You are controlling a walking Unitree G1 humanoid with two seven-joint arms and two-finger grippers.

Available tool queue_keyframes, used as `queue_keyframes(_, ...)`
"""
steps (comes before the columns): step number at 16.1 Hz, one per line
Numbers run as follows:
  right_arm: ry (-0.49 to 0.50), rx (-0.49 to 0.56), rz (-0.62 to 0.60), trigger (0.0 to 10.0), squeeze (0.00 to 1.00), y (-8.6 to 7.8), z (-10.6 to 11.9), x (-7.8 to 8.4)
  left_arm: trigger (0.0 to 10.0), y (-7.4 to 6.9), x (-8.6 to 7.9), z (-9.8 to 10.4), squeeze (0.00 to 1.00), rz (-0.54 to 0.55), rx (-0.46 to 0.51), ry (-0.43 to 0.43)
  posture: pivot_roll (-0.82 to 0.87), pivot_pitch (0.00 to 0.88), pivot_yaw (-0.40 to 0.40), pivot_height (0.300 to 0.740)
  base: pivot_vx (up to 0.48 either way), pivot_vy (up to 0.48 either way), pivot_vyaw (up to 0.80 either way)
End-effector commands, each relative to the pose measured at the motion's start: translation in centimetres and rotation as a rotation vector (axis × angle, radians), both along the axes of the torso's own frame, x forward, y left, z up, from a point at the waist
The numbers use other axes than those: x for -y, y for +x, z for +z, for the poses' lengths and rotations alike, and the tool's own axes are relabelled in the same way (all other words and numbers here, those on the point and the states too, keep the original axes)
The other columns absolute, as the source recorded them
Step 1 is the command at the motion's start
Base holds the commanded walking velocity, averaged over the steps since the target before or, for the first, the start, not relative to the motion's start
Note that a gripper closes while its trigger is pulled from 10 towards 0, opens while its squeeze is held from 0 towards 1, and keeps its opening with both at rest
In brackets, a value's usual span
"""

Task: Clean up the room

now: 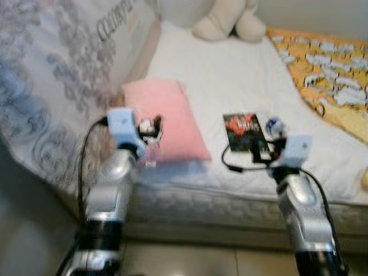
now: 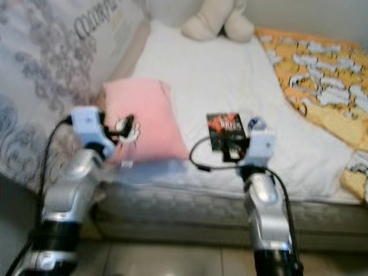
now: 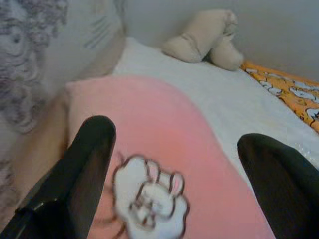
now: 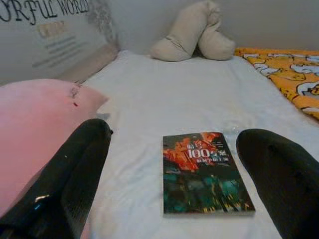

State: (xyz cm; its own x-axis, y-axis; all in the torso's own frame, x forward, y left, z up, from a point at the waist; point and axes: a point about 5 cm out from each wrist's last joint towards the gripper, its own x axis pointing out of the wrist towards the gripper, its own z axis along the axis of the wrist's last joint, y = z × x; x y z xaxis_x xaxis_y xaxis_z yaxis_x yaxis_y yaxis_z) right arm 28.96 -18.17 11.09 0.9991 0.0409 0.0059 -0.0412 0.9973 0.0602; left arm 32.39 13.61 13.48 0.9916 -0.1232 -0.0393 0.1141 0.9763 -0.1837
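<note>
Both end effectors poised over the bed (image 1: 230,80), fingers spread wide, holding nothing.
The pillow (image 1: 167,118) lies directly under the left end effector (image 3: 174,169); the book (image 4: 203,172) lies just ahead of the right end effector (image 4: 189,179), long axis pointing away.

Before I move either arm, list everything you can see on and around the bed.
pillow: one, pink with a white cartoon patch, near edge of the bed, left side.
book: one, dark cover with red and teal print, flat on the sheet, right of the pillow, apart from it.
plush toy: one, cream, at the far end of the bed.
blanket: one, orange with white pattern, along the bed's right side.
sheet: one, white, covering the mattress.
printed cloth: one, grey floral with lettering, along the bed's left side.
left gripper: open, over the pillow.
right gripper: open, pointed at the book.
</note>
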Motion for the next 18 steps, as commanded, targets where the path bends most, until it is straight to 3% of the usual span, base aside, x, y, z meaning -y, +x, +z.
queue_keyframes(1,-0.007,-0.007,-0.026,10.0,0.19,-0.1,0.0,0.8,10.0,0.1,1.5,0.0,0.00,-0.049,-0.008,-0.012,-0.08,0.000,-0.047,0.740,0.469,0.000,0.00)
queue_keyframes(7,-0.011,-0.025,0.028,10.0,0.19,-0.3,-0.2,0.3,10.0,0.0,1.5,-0.3,0.00,-0.027,-0.022,-0.024,-0.07,0.000,-0.062,0.740,0.460,0.000,0.00)
queue_keyframes(8,-0.031,-0.035,0.049,10.0,0.19,-0.2,-0.3,0.1,10.0,0.0,1.4,-0.3,0.00,-0.023,-0.021,-0.024,-0.07,0.000,-0.062,0.740,0.000,0.375,0.00)
queue_keyframes(10,-0.037,-0.030,0.085,10.0,0.29,-0.1,-0.1,-0.4,10.0,0.0,1.1,-0.4,0.00,0.002,-0.024,0.009,-0.07,0.000,-0.065,0.740,0.000,0.000,0.79)
queue_keyframes(12,-0.032,-0.047,0.087,10.0,0.20,-0.2,-0.5,-0.6,10.0,0.2,0.7,-0.5,0.00,0.019,-0.036,0.018,-0.07,0.000,-0.064,0.740,0.000,0.000,0.38)
queue_keyframes(13,-0.032,-0.052,0.085,10.0,0.20,-0.2,-0.6,-0.6,10.0,0.3,0.6,-0.4,0.00,0.011,-0.035,-0.008,-0.07,0.000,-0.063,0.740,0.000,0.000,0.00)
queue_keyframes(15,-0.032,-0.059,0.084,10.0,0.20,-0.3,-0.8,-0.5,10.0,0.6,0.4,-0.3,0.00,0.018,-0.035,0.046,-0.07,0.003,-0.059,0.740,0.000,0.000,0.00)
queue_keyframes(18,-0.030,-0.068,0.075,10.0,0.20,-0.6,-1.0,-0.4,10.0,1.0,0.1,-0.2,0.00,0.021,-0.046,0.058,-0.08,0.018,-0.047,0.740,0.000,0.000,0.00)
